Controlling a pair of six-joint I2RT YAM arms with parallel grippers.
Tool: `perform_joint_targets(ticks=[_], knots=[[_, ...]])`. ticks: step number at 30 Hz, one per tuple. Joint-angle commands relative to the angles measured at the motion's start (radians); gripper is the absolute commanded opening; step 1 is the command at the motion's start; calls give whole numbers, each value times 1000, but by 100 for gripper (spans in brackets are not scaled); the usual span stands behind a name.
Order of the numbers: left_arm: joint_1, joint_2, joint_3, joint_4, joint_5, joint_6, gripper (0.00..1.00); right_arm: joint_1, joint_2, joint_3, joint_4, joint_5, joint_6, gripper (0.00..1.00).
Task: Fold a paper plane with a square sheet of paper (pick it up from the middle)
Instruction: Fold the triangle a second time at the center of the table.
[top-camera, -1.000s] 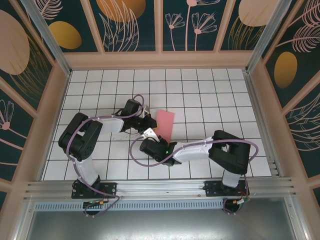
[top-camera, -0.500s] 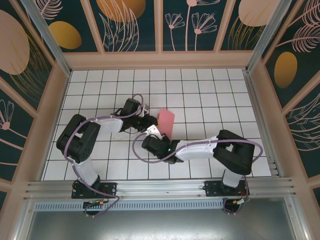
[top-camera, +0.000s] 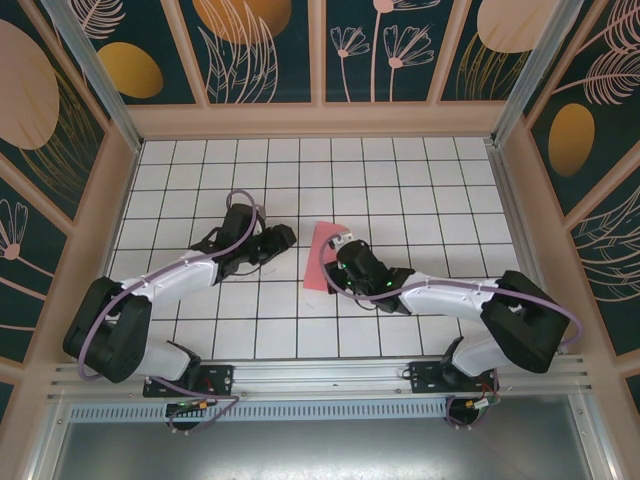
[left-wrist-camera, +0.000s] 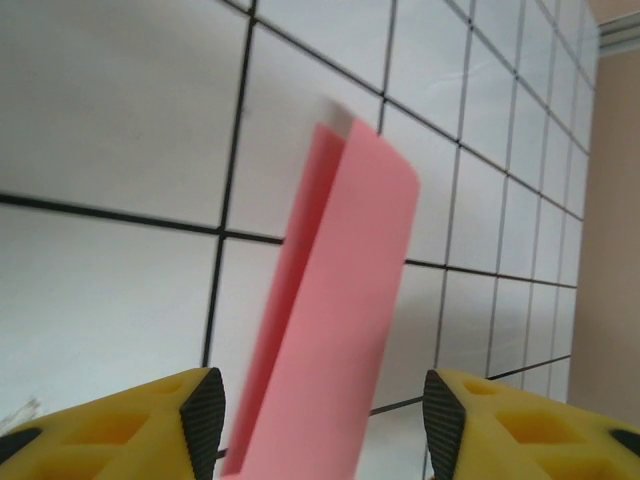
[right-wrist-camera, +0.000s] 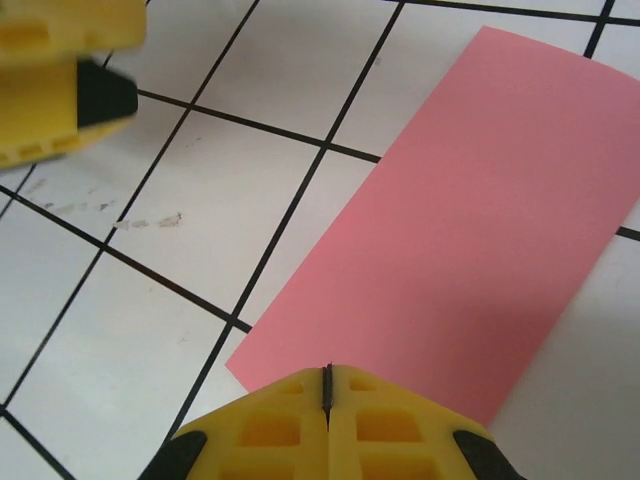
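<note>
right gripper (right-wrist-camera: 327, 385) is fully shut on nothing, above the square sheet of paper (right-wrist-camera: 460, 220); it's folded into a long pink strip, mid-table (top-camera: 400, 170), looks partly lifted; left gripper (top-camera: 285, 237) is roughly half open just beside it, gripping nothing

On the table (top-camera: 400, 180), centred: sheet of paper (top-camera: 321, 252); left of it, apart, left gripper (top-camera: 287, 237); at its right edge, right gripper (right-wrist-camera: 326, 372).

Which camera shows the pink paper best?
The right wrist view: the pink paper looks big, flat and sharp there. The left wrist view catches it slanted and blurry; the top view shows it small.
</note>
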Motion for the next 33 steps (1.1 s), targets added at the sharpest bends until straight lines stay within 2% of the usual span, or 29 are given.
perform_joint_targets(ticks=[1, 4, 6, 8, 12, 18, 22, 33], knots=[[2, 5, -32, 28, 35, -18, 58, -9, -19, 26, 8, -67, 17, 1], [2, 74, -24, 135, 161, -34, 58, -11, -17, 23, -16, 12, 33, 10], [-1, 131, 10, 143, 219, -27, 59, -21, -22, 23, -50, 44, 78, 20], [-6, 178, 48, 127, 242, -2, 59, -73, -14, 25, -89, 2, 167, 28], [-6, 247, 96, 115, 270, 13, 59, -187, 12, -26, 31, -260, 296, 23], [-10, 317, 132, 119, 296, 18, 60, -297, 37, -74, 126, -396, 431, 22], [-11, 349, 152, 120, 311, 23, 61, -332, 70, -70, 122, -433, 440, 21], [-19, 408, 181, 117, 331, 36, 60, -335, 93, -49, 114, -440, 430, 22]])
